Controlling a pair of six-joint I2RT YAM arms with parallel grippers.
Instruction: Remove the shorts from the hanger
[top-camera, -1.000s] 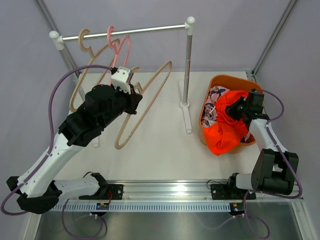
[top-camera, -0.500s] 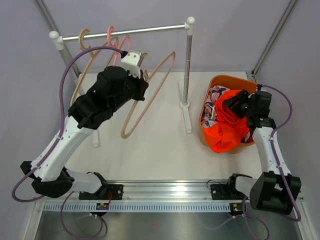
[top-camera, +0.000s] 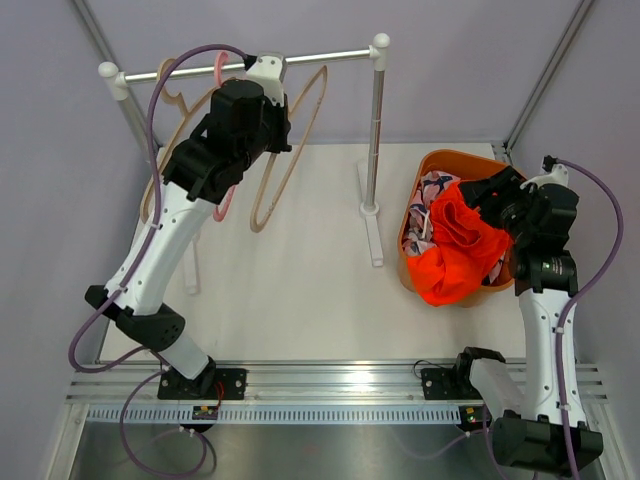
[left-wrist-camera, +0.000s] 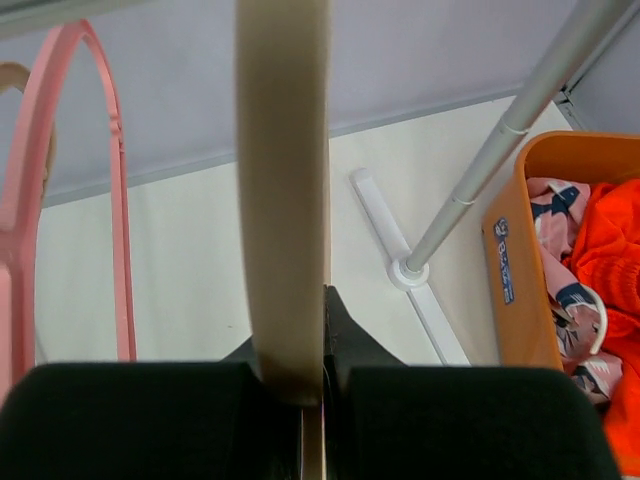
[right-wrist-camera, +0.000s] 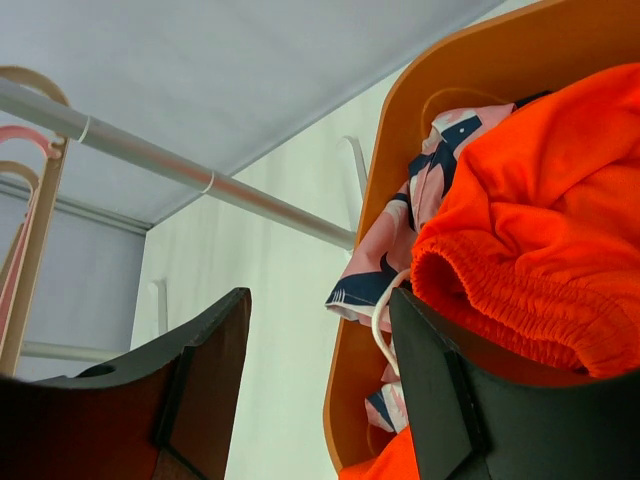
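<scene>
orange shorts (top-camera: 455, 252) atop pink shorts (top-camera: 429, 192)

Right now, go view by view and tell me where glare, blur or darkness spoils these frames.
Top external: sharp, evenly lit, one glare patch on the metal rail. Left wrist: the beige hanger sits near the lens and looks soft; the left gripper is a featureless black mass. Right wrist: the right gripper is dark with an orange cast; the orange shorts look crisp.

An orange bin (top-camera: 441, 157) holds bright orange shorts (top-camera: 455, 252) and pink shorts (top-camera: 428, 196) patterned navy-and-white, perhaps leafy.
</scene>
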